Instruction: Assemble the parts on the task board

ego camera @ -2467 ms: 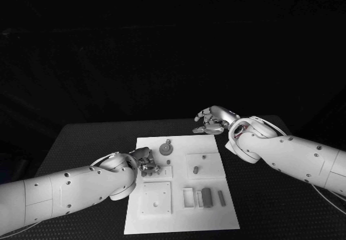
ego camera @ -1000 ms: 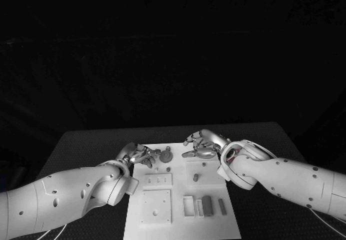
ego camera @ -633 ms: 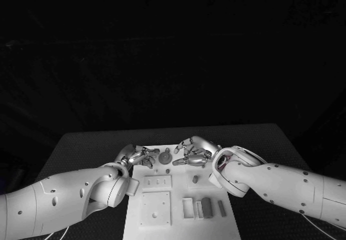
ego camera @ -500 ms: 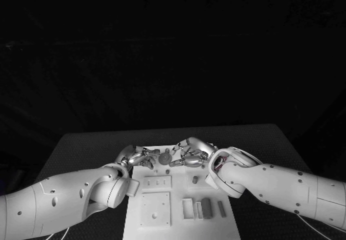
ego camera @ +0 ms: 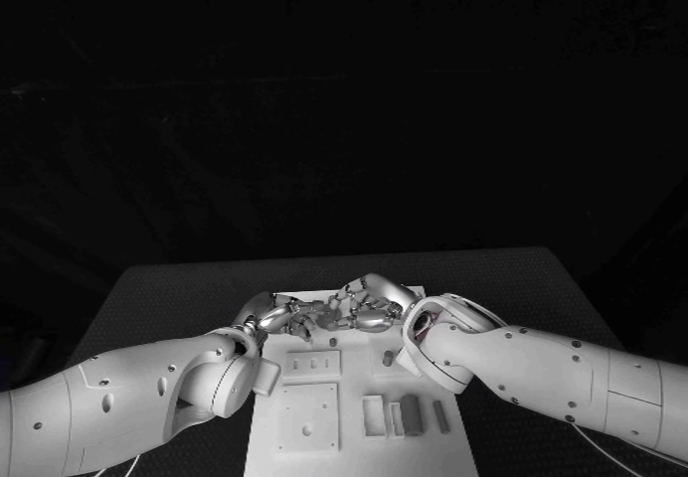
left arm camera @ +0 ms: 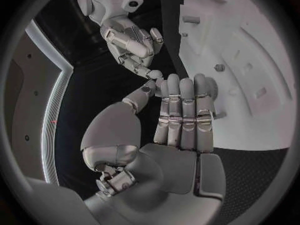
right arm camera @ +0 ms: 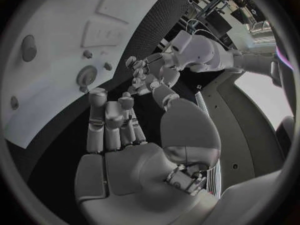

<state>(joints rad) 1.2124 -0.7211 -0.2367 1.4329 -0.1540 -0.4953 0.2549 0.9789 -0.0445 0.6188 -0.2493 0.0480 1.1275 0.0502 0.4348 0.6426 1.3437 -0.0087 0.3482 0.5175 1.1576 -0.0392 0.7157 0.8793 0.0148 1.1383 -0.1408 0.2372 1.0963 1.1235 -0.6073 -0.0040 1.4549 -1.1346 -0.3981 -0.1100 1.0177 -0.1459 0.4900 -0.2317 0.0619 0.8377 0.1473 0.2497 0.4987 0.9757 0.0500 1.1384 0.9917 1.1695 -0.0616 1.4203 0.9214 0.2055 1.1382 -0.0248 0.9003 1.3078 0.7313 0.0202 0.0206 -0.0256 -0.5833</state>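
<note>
The far end of the task board [ego camera: 430, 437] is hidden in the head view behind the left hand [ego camera: 281, 318] and the right hand [ego camera: 367, 308], which meet there at about 12 o'clock of the board. What lies under them cannot be seen. Whether either hand holds a part cannot be told from any view. The right forearm [ego camera: 531, 363] covers the board's edge at 3 o'clock. The near edge of the board is cut off by the picture's bottom edge.
</note>
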